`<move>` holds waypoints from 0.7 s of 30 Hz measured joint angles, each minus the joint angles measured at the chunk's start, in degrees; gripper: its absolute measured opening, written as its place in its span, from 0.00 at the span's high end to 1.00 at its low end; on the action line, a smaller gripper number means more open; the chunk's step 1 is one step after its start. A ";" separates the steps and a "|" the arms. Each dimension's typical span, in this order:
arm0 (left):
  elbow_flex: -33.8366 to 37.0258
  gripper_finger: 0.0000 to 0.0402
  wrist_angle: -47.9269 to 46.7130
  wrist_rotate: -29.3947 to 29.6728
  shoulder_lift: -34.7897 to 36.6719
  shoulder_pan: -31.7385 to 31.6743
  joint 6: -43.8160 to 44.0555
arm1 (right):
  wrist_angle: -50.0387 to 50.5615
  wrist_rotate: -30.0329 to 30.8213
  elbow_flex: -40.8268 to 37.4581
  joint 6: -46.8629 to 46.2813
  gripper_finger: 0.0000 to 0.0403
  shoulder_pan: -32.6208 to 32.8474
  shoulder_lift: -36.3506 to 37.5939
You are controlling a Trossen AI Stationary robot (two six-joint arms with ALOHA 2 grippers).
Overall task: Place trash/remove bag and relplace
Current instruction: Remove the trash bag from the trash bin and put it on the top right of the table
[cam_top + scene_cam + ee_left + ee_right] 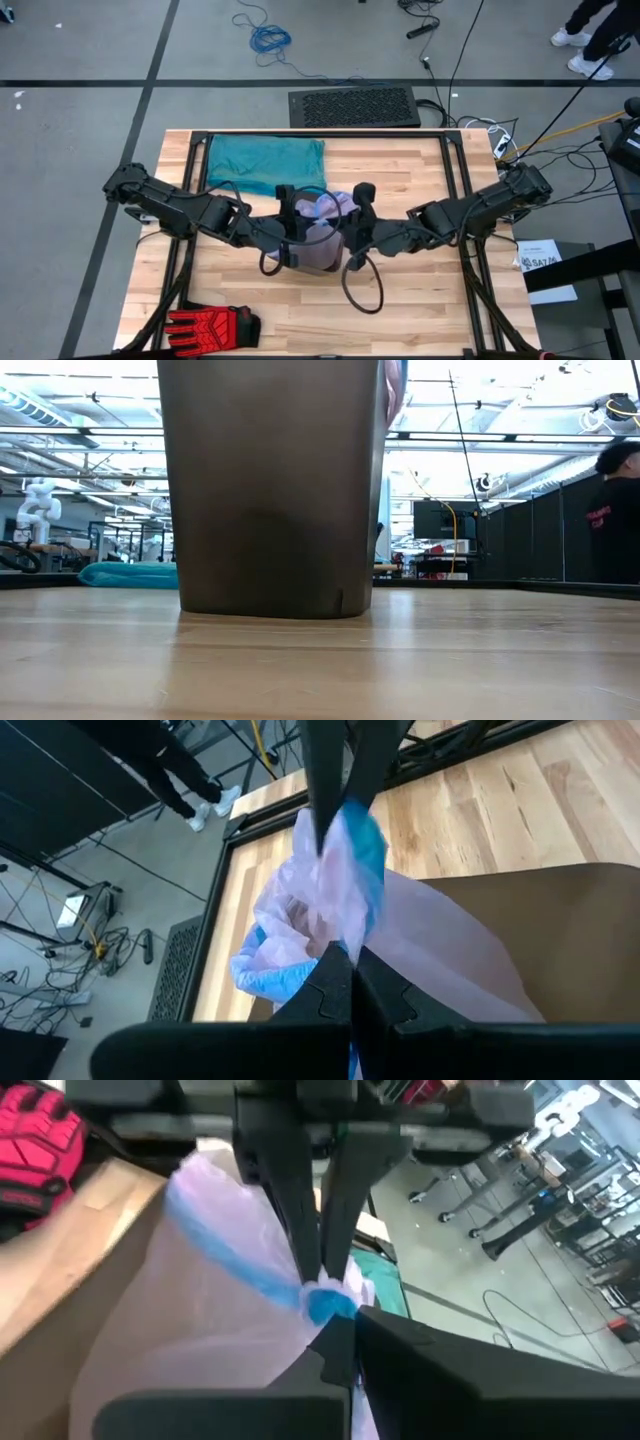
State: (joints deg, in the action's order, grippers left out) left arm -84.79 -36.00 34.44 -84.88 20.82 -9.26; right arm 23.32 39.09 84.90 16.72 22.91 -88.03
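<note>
A dark brown-grey bin (275,490) stands upright on the wooden table (420,300), at its middle. The pale lilac bag (325,208) with a blue rim (230,1255) sits in the bin, its top gathered above the opening. My left gripper (345,970) and my right gripper (345,1335) meet tip to tip over the bin, both shut on the bag's gathered top. The teal-green replacement bag (265,160) lies flat at the table's far left. The trash is hidden. My left gripper pinches the bag's gathered top between its two fingers, at the bunched blue rim (285,978). It comes in from the table's left, slanting down. The film spreads from the pinch down over the bin's rim (560,880). My right gripper pinches the bunched blue rim (325,1305) between its two fingers, right beside the left gripper's fingertips (305,1230). It comes from the table's right, slanting slightly down. The lilac film fans out below the pinch into the bin.
A red-and-black glove (210,325) lies at the table's near left corner. A black frame (455,180) runs along the table's far edge and both sides. Bare wood shows at the near right. A person (615,510) stands beyond the table.
</note>
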 joint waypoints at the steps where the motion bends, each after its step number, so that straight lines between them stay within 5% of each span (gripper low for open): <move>1: 0.00 1.00 -0.14 -0.02 -0.02 0.00 0.03 | -0.47 0.23 0.00 0.11 0.99 0.34 0.00; 21: 0.00 1.00 -0.99 -0.04 0.00 0.00 1.46 | -0.95 4.11 0.00 16.25 0.65 5.20 -0.89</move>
State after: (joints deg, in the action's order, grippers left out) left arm -84.79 -36.99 34.39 -84.88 20.82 -7.79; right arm 22.38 43.20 84.90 32.97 28.11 -88.92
